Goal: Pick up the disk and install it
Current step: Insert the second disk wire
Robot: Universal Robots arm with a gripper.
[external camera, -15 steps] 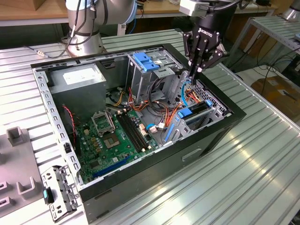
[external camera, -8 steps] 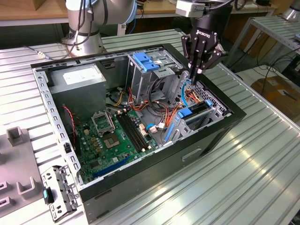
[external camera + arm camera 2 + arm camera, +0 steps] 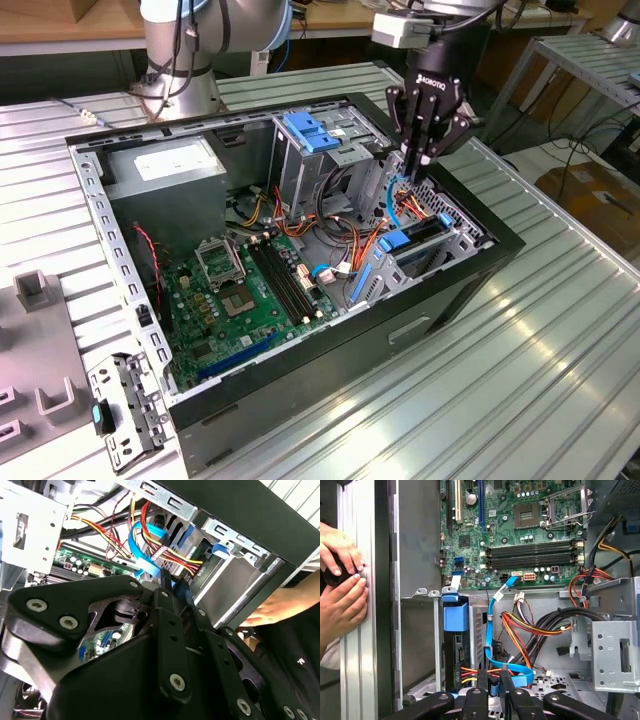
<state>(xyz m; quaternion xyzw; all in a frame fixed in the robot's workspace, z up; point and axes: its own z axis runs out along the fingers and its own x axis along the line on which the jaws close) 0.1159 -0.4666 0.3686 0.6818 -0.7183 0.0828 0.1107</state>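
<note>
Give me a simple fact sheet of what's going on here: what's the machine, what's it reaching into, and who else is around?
Machine: one robot arm with a black gripper
Setting: open computer case lying on a ribbed metal table
Gripper position: lowered into the case over the drive bay, among blue and orange cables
Disk: blue-railed disk standing in the bay slot beside the gripper
Also inside: green circuit board, tall metal cage with a blue latch
People: two hands holding a small black object beside the case
</note>
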